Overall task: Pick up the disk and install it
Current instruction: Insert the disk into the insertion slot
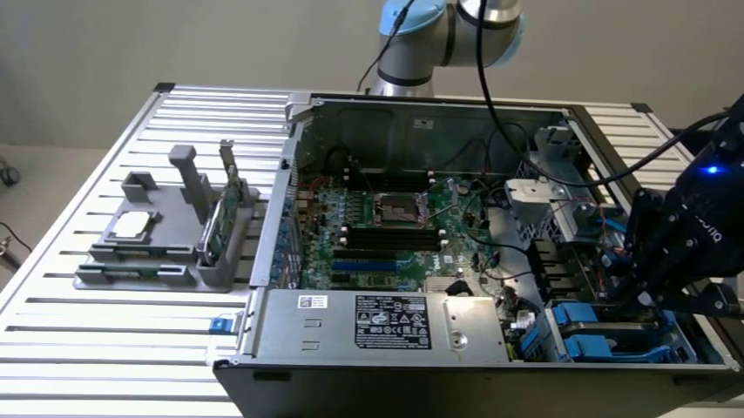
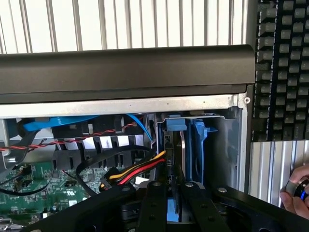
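Note:
The disk (image 2: 173, 213) shows edge-on as a blue-framed slab between my black fingers (image 2: 153, 200). My gripper (image 2: 173, 187) is shut on it, and its far end reaches into the drive bay (image 2: 227, 145) at the corner of the open computer case. Blue carrier plastic (image 2: 198, 142) stands upright inside that bay. In the exterior view my gripper (image 1: 639, 296) hangs low over the drive bays (image 1: 598, 335) at the case's front corner, on the exterior view's right. The wrist body hides the disk there.
The motherboard (image 1: 389, 231) fills the case floor and the power supply (image 1: 389, 322) sits at the front. Red, yellow and black cables (image 2: 140, 169) run close beside the bay. A grey stand (image 1: 174, 235) holds a chip and a green card. A keyboard (image 2: 282, 63) and a person's hand (image 2: 295, 193) lie outside the case.

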You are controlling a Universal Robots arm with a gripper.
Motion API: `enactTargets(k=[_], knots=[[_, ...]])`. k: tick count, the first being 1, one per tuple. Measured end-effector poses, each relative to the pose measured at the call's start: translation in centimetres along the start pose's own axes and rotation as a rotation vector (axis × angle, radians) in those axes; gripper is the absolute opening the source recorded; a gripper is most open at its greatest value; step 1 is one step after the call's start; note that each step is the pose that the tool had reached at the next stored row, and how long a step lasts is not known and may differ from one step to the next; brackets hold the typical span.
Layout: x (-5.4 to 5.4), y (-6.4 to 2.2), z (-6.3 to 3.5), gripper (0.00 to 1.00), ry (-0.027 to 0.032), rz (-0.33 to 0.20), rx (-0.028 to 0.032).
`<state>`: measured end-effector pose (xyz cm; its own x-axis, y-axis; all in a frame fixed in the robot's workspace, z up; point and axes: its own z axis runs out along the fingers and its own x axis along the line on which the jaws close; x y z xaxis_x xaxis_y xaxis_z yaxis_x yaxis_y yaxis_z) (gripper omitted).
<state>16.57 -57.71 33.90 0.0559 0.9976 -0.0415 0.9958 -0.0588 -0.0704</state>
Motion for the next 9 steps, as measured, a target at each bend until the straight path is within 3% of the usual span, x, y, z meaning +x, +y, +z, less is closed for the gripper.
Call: enactTargets(k=[9], knots=[[0.01, 0.13, 0.23, 0.16, 0.0000, 0.000, 0.0013]])
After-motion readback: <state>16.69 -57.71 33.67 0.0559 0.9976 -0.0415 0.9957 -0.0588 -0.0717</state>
